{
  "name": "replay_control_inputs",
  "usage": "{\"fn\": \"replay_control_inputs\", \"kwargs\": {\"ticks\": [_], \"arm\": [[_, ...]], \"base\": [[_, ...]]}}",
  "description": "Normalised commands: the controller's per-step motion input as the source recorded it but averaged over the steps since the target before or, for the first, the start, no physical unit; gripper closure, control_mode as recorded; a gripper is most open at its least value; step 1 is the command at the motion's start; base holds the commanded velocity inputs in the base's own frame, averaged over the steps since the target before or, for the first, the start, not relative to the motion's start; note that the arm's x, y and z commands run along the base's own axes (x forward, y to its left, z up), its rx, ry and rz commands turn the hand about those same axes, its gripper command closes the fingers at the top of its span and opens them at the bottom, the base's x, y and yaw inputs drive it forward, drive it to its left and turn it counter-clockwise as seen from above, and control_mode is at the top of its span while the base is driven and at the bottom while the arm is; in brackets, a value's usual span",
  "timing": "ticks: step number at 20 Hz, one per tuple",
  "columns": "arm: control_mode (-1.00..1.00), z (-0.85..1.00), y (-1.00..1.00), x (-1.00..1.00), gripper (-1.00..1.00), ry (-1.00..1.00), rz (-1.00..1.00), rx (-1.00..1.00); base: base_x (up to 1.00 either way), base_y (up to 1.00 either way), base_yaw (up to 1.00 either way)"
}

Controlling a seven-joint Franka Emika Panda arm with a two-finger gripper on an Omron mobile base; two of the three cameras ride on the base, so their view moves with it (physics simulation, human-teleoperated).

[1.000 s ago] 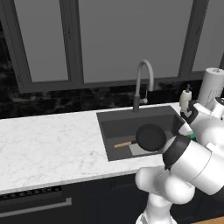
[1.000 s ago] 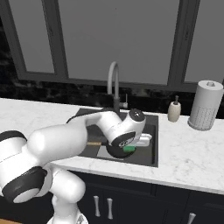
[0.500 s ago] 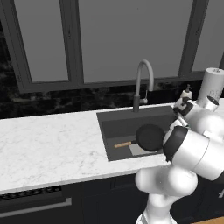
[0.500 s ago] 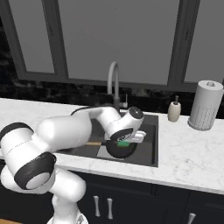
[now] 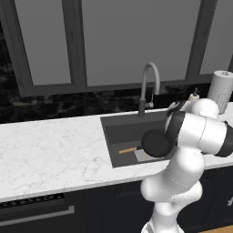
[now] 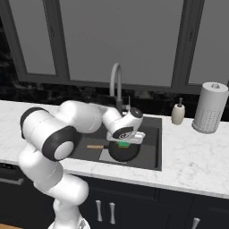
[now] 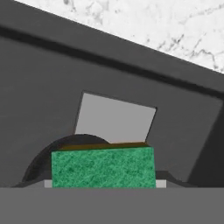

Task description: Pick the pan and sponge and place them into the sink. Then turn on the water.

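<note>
Left base view: the pan (image 5: 156, 142) lies flat in the sink (image 5: 119, 132), which is let into the marble bench (image 5: 50, 150). Its wooden handle points left, toward the basin's left wall, so the long axis runs roughly across the sink. The faucet (image 5: 149, 84) stands behind, with no stream at its spout. The arm's white body covers the basin's right part.

Right base view: the tool (image 6: 126, 139) hangs over the sink just above the pan (image 6: 122, 151), with the sponge (image 6: 124, 143) a green sliver under it. A soap bottle (image 6: 178, 112) and a paper towel roll (image 6: 209, 107) stand on the bench to the right.

Hand view: the sponge (image 7: 103, 167) sits square at the bottom, held between the tool's fingers by the look of it, long axis crosswise, dark pan rim behind it and the basin's lighter patch (image 7: 115, 118) beyond. I judge the sponge light, soft and springy, so a grip across its short sides suits it. The pan seems stiff and heavier, best taken by its handle or rim.
</note>
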Motion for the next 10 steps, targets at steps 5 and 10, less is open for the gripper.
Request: {"fn": "replay_control_inputs", "kwargs": {"ticks": [5,10], "arm": [[-1.00,-0.58,0.15,0.59,1.00,0.01,-0.10,0.00],[-1.00,-0.55,0.00,0.62,1.00,0.10,-0.04,0.00]], "base": [[0.00,0.00,0.00],[0.00,0.00,0.00]]}}
